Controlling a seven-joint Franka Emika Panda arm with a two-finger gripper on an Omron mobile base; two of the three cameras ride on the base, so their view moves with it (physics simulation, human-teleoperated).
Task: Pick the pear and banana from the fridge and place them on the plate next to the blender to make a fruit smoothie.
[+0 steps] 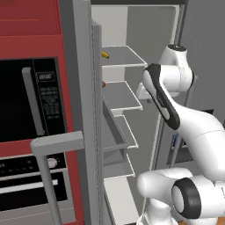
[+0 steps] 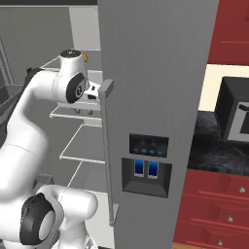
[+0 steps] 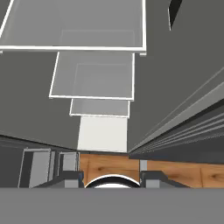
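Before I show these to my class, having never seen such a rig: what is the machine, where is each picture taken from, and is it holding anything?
It is a white robot arm on a driving base, reaching into an open fridge. Two pictures come from cameras behind the arm, left and right; the third looks along its hand, down past the white shelves. The banana lies on the top shelf and the pear peeks out on the shelf below. The gripper shows nothing between its fingertips, so it appears to hold nothing.

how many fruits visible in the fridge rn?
2. Banana at the left edge of the top shelf; pear at the left edge of the shelf below, mostly hidden by the door. More may be hidden.
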